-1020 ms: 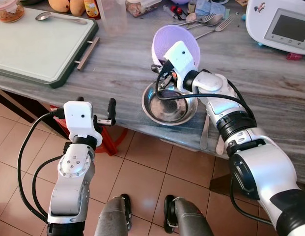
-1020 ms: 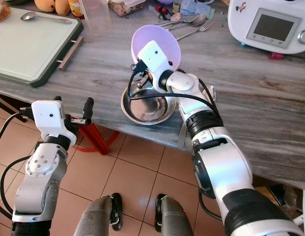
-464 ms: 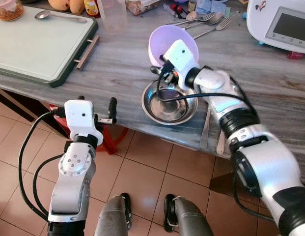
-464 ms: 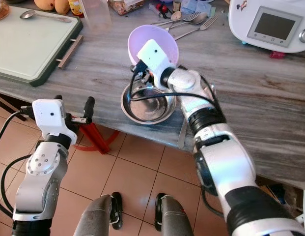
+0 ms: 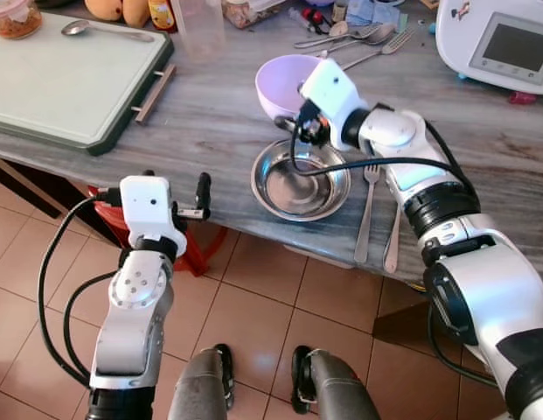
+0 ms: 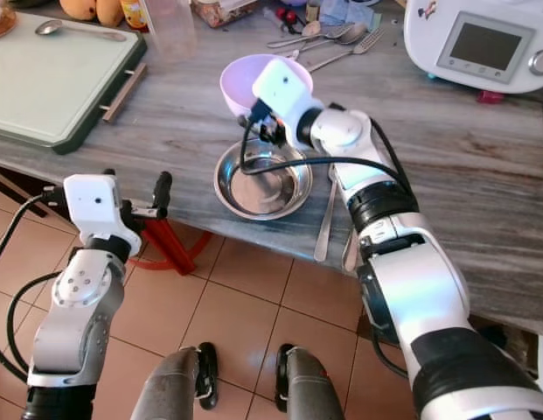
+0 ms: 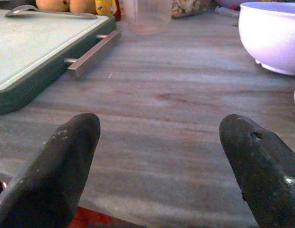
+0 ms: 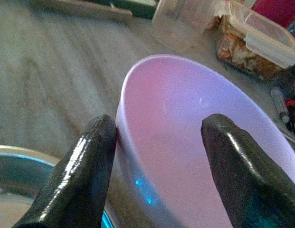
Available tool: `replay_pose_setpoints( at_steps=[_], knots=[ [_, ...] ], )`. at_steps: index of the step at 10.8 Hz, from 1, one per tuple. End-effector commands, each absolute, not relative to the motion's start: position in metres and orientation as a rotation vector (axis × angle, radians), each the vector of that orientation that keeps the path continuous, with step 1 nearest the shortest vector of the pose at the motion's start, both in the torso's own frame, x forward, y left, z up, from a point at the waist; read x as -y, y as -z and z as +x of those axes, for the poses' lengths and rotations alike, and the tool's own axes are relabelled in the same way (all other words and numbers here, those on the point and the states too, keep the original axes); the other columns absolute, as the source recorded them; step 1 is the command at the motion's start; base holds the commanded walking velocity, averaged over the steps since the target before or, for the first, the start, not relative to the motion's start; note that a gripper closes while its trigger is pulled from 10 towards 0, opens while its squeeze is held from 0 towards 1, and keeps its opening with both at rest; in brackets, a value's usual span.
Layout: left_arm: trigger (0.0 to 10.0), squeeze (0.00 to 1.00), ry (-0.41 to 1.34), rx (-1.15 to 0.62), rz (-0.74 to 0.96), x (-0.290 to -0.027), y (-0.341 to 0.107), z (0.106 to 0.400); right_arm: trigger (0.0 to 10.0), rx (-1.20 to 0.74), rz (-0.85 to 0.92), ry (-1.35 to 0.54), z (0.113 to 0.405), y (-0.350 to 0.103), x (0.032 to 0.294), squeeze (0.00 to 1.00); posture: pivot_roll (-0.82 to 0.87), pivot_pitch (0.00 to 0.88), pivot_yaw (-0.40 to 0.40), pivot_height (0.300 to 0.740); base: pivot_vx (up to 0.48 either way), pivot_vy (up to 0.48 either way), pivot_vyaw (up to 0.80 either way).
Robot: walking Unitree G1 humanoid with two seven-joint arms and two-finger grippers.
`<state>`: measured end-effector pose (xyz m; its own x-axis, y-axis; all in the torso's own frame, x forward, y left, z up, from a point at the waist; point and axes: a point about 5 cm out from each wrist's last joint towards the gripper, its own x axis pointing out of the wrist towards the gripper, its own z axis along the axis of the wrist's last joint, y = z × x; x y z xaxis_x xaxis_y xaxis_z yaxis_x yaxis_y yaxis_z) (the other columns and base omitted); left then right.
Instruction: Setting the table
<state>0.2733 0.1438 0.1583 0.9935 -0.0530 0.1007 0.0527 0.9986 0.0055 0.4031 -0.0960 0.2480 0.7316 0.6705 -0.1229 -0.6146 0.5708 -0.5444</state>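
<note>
The right gripper (image 8: pixel 154 156) had its long black fingers spread wide astride the near rim of the pale lilac plastic bowl (image 5: pixel 284 80), gripping nothing, just beyond the round steel bowl (image 5: pixel 300 179), so withdrawing carelessly could have snagged the rim and tipped it.

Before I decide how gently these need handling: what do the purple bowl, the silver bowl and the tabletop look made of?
Purple bowl: probably plastic, matte pale lilac with a soft sheen and thin rim. Silver bowl: looks like stainless steel, shiny, mirroring light and the cable above it. Tabletop: grey streaked surface, perhaps veined stone or a wood-grain laminate; the look leaves it open.
</note>
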Motion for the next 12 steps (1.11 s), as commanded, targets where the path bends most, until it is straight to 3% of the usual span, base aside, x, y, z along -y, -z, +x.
replay_pose_setpoints(
  at_steps=[1, 6, 7, 8, 9, 12],
  knots=[
    [10.0, 0.0, 0.04, 0.087, 0.003, -0.146, -0.155, 0.273, 10.0, 0.149, -0.571, -0.764, 0.4, -0.259, 0.094, 1.0, 0.11, 0.216, -0.003, 0.74, 0.0, 0.0, 0.0],
    [10.0, 0.0, 0.024, 0.081, -0.028, -0.142, -0.152, 0.276, 10.0, 0.257, -0.402, -0.667, 0.376, -0.256, 0.104, 1.0, 0.06, 0.204, -0.016, 0.74, 0.0, 0.0, 0.0],
    [10.0, 0.0, 0.023, 0.088, -0.033, -0.141, -0.154, 0.275, 10.0, 0.322, -0.313, -0.557, 0.365, -0.256, 0.111, 0.87, 0.06, 0.199, -0.019, 0.74, 0.0, 0.0, 0.0],
    [10.0, 0.0, 0.019, 0.095, -0.034, -0.142, -0.155, 0.273, 10.0, 0.362, -0.242, -0.446, 0.354, -0.253, 0.119, 0.65, 0.05, 0.194, -0.021, 0.74, 0.0, 0.0, 0.0],
    [10.0, 0.0, 0.006, 0.097, -0.032, -0.145, -0.155, 0.272, 10.0, 0.399, -0.214, -0.363, 0.338, -0.245, 0.126, 0.0, 0.05, 0.19, -0.021, 0.74, 0.0, 0.0, 0.0],
    [10.0, 0.0, 0.023, 0.123, -0.055, -0.145, -0.159, 0.273, 10.0, 0.388, -0.224, -0.189, 0.31, -0.23, 0.136, 0.0, 0.03, 0.18, -0.019, 0.74, 0.0, 0.0, 0.0]
  ],
)
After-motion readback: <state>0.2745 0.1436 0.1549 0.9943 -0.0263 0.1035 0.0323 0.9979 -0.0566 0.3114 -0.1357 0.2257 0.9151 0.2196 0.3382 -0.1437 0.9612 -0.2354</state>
